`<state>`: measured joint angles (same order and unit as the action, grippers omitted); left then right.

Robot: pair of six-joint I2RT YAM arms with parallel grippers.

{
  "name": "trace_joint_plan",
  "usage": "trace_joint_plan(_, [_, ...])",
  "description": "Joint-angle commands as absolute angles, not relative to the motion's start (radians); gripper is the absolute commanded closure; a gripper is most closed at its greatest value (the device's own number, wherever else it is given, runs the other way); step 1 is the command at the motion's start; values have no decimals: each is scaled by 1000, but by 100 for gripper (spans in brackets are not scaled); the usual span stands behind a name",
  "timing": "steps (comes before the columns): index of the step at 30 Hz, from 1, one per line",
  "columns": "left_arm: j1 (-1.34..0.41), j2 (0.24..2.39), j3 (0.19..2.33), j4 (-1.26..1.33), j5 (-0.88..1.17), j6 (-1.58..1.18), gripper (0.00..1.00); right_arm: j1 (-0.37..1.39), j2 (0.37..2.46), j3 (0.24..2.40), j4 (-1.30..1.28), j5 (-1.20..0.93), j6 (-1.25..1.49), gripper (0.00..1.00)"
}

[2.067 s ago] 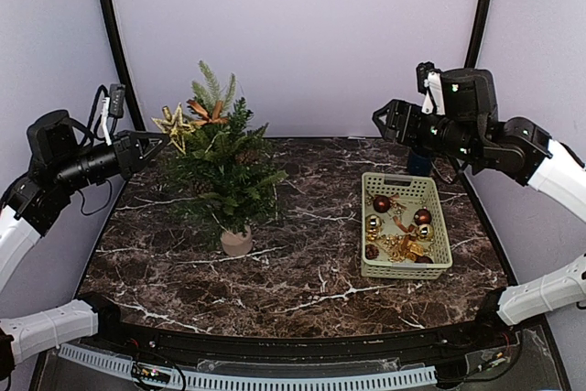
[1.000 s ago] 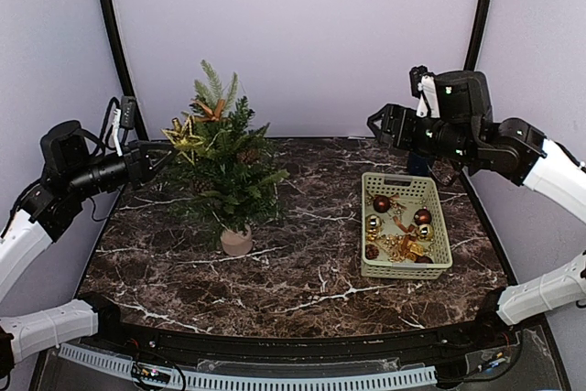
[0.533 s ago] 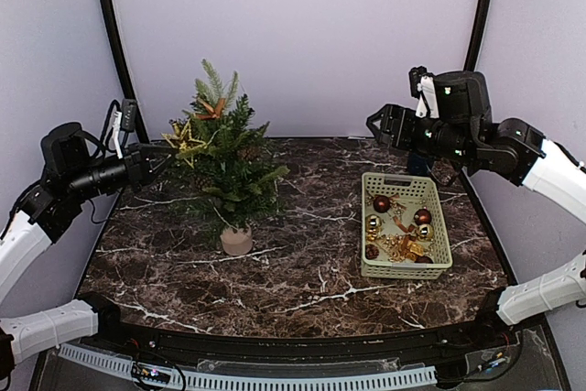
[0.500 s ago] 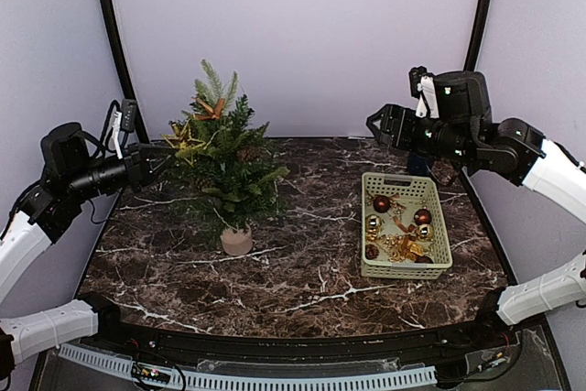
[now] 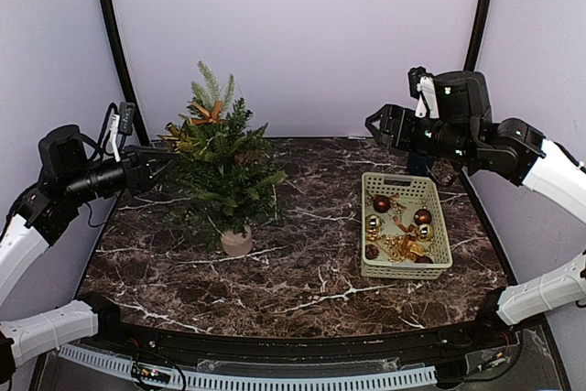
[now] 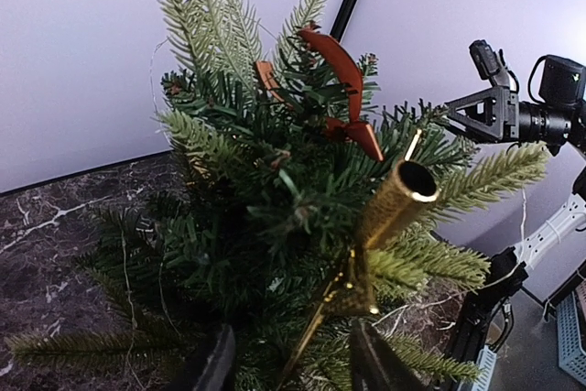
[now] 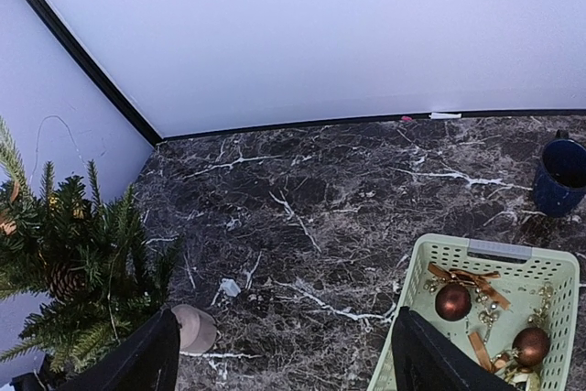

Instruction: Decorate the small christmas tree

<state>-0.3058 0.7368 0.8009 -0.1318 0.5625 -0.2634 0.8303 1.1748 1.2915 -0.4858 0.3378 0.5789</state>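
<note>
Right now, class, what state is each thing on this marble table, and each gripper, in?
Small green fir tree in its beige pot: upright, copper bow near top.
Gold star ornament: lodged among the upper branches.
Left gripper: straddling the star, grip unclear.
Right gripper: open, empty.
Pale green plastic basket: upright, holding baubles.
Dark blue mug: upright.

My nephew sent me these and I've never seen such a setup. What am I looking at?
Two robot arms are bolted to a marble table. The wide picture is taken from above and behind them. The other two come from a camera on each wrist. On the table stand a tree, a basket of baubles and a blue mug. The left claw is at the tree with a gold star between its fingers; whether it grips it is unclear. The right claw hangs open and empty above the table.
</note>
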Motion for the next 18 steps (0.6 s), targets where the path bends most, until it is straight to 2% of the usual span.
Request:
trace_joint_plan(1, [-301,690,821,-173,563,-250,49,825,1178,1293,-446,333,585,19])
trace_joint_plan(5, [-301,667,836,-237,532,-228,35,826,1180,1297,-446,331,583,19])
trace_joint_plan(7, [-301,653,844,-264,517,-219,32,826,1179,1298,-446,331,583,19])
trace_joint_plan(18, [-301,627,850,-285,497,-236,29,826,1174,1297,-451,331,580,18])
